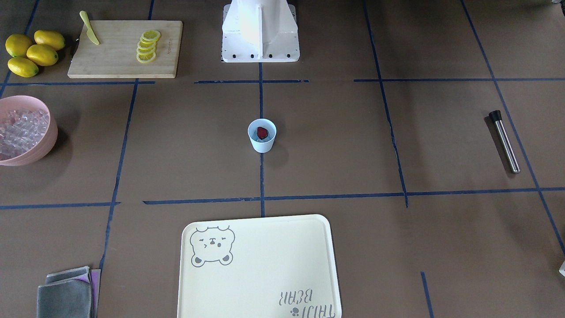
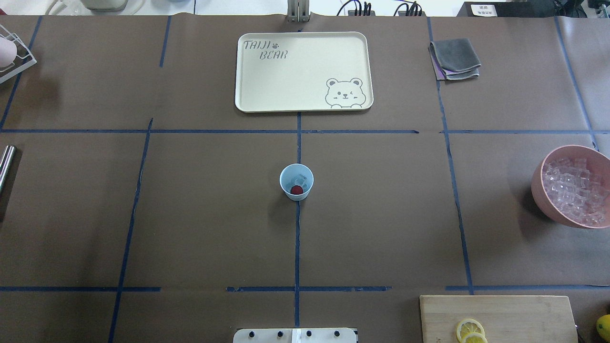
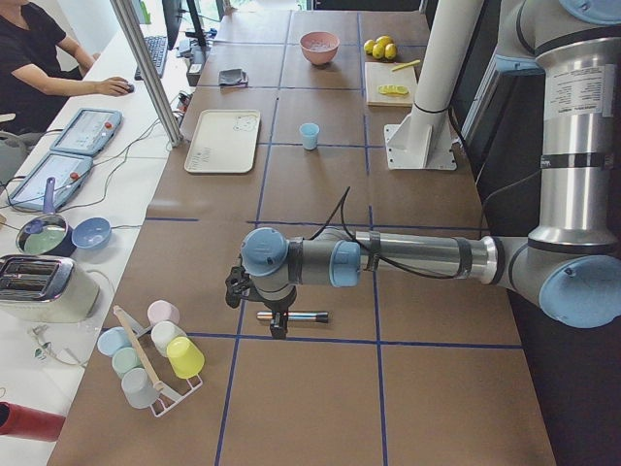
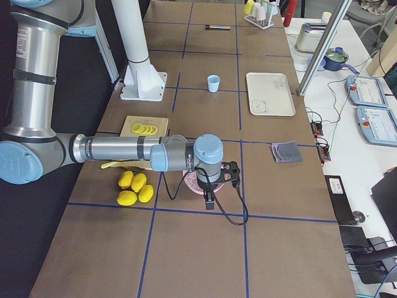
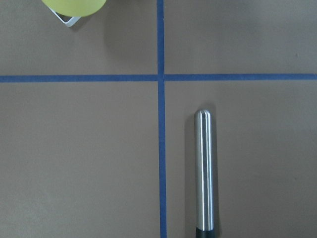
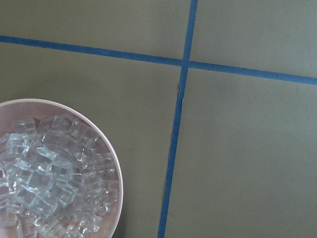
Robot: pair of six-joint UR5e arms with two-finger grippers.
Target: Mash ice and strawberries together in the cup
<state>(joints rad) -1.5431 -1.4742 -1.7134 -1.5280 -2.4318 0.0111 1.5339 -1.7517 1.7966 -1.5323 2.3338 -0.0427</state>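
Closest to the left-end camera, the left tool [image 3: 278,326] hangs from a wrist turned straight down, high above a steel muddler [image 3: 293,316] with a black end that lies flat on the table [image 3: 320,184]. I cannot tell whether its jaws are spread or closed, and nothing shows in its hold. Its forearm stretches level over the table. The upper arm stands upright at the robot's side and bears a white label whose print is too small to read. In the left wrist view the muddler lies alongside a blue tape line without touching it.

The right tool [image 4: 211,201] also points down from a level forearm, above a pink bowl [image 1: 49,140] holding a heap of ice cubes [image 6: 44,173]. How far it is open cannot be told either.

Well apart from both tools, the pale blue cup [image 1: 263,145] stands upright mid-table on the centre tape line. Inside it, a dark-red strawberry [image 1: 262,133] rests on ice [image 2: 301,179].

Beyond the cup lies a cream tray [image 2: 286,81] printed "TAIJI BEAR" with a paw mark and a winking bear. Near the bowl are a wooden cutting board [image 1: 114,53] with lemon slices [image 1: 148,46] and a yellow knife [image 1: 89,33], and four whole lemons [image 1: 33,53]; folded grey cloths [image 2: 455,59] lie by the tray.
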